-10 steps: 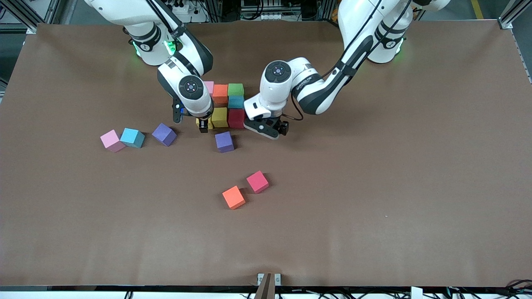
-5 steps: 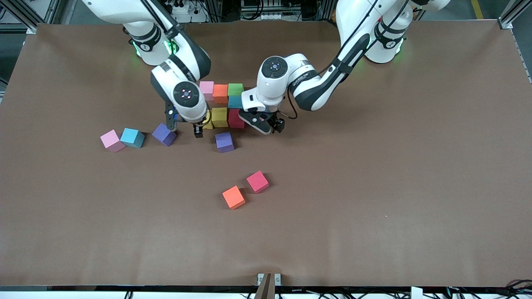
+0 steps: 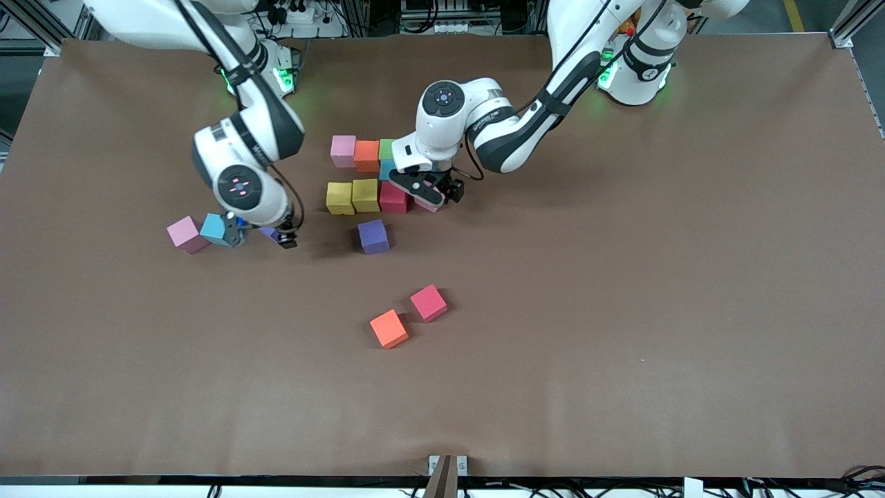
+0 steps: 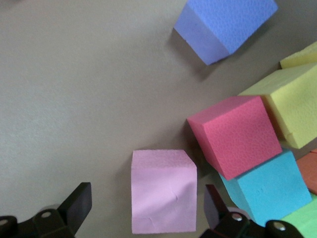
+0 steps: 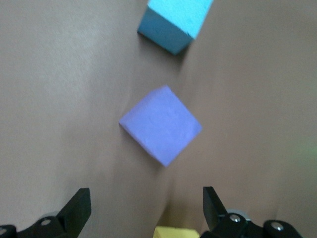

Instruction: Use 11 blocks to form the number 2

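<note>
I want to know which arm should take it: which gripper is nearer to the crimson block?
Left. The left gripper, open, is over a pale pink block right beside the crimson block. The right gripper, open, is over a purple block, toward the right arm's end.

Fourteen cubes (image 3: 374, 236) on one table (image 3: 622, 311), with two robot arms (image 3: 525, 131).

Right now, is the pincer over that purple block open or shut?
Open. The right pincer hangs over the purple block, its two fingers spread wide apart with nothing between them.
</note>
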### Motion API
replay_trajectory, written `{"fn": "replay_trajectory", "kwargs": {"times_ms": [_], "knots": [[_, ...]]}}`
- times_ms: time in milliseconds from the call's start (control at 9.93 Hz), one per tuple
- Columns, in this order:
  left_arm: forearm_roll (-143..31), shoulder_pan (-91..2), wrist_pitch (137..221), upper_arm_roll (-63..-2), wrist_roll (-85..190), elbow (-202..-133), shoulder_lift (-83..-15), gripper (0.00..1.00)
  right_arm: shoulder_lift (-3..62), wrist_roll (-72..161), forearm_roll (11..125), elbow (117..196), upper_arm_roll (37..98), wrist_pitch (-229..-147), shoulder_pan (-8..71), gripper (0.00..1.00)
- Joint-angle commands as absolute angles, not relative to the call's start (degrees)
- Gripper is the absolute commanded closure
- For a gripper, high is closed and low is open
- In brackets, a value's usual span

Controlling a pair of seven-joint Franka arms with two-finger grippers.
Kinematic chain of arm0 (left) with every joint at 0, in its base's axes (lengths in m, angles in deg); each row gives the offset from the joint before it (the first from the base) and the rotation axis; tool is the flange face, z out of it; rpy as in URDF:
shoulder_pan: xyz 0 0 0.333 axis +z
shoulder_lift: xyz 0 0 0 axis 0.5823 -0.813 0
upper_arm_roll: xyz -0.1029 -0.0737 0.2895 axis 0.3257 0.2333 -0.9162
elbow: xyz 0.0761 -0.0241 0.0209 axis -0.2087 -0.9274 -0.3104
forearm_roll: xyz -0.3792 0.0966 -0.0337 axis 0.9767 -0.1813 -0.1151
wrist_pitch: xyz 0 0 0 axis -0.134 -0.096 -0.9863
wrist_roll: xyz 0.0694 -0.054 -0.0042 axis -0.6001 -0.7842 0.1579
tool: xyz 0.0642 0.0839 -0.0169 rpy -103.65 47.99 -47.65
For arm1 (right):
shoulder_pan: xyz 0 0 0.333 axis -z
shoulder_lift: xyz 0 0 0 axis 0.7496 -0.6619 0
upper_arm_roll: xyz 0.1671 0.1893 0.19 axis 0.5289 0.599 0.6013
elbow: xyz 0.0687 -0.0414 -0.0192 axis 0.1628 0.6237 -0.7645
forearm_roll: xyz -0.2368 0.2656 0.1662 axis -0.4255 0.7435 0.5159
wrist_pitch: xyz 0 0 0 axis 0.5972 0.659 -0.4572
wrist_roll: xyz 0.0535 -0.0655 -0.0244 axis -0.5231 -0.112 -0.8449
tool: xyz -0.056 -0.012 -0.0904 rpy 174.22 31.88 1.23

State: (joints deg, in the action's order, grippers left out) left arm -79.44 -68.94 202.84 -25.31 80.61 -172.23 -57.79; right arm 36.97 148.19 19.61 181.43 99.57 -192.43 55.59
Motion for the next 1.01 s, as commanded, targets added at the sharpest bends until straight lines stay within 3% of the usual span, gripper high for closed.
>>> {"fn": "replay_trajectory", "kwargs": {"times_ms": [0, 705, 906], "knots": [[-79.11, -69.97, 202.66, -25.28, 81.73, -173.06, -57.63, 0.00, 39.67, 135.44, 18.80, 183.81, 101.05, -192.19, 58.14, 0.00], [-84.04, -71.12, 203.10, -25.54, 82.08, -173.06, -60.79, 0.00, 43.72, 104.38, 18.80, 188.29, 101.05, -196.47, 58.05, 0.00], [-84.04, -71.21, 203.19, -25.54, 83.49, -172.97, -60.97, 0.05, 43.29, 99.80, 18.80, 189.18, 101.05, -199.30, 57.61, 0.00]]}}
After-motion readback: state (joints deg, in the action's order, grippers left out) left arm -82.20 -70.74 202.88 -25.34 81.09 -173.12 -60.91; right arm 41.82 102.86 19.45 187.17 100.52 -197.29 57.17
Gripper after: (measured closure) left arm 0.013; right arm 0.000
